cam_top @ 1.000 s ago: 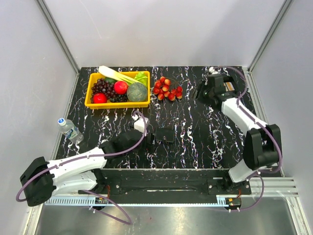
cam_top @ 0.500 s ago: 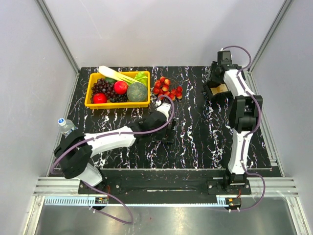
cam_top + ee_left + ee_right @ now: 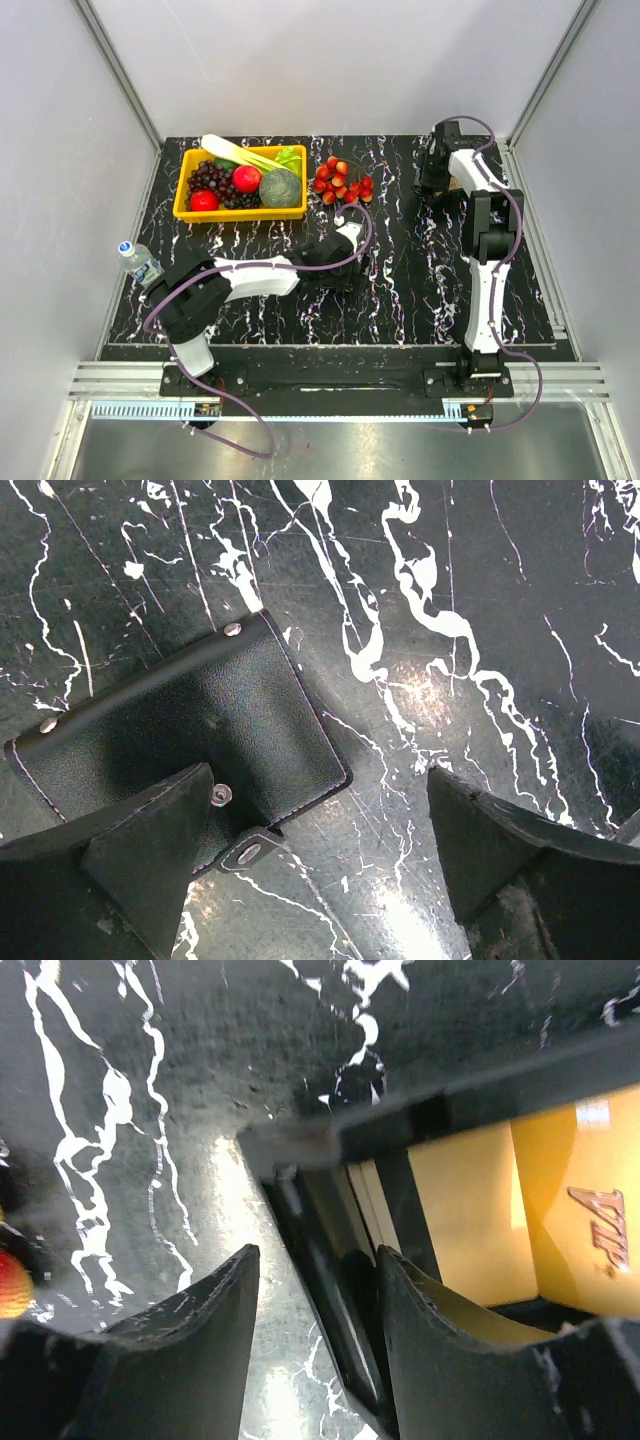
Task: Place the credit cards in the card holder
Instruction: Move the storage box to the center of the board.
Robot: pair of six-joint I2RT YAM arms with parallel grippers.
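The card holder [image 3: 190, 730] lies shut on the table, black with snap studs and a small tab. My left gripper [image 3: 320, 830] hangs open right above it. Its left finger [image 3: 140, 850] overlaps the holder's near edge and its right finger stands over bare table. From above, the left gripper [image 3: 335, 270] covers most of the holder at the table's middle. The credit cards [image 3: 470, 1210], gold, lie inside a black tray [image 3: 340, 1290] at the far right. My right gripper [image 3: 315, 1310] is open and straddles the tray's wall, one finger outside and one inside beside the cards. It holds nothing.
A yellow basket [image 3: 240, 212] of fruit and vegetables stands at the back left. A pile of small red fruits [image 3: 343, 180] lies beside it. A water bottle [image 3: 140, 262] stands at the left edge. The right arm [image 3: 490, 240] reaches to the far right corner.
My left arm has moved a little to the right, over the card holder. My right gripper has turned and dropped onto the tray's wall.
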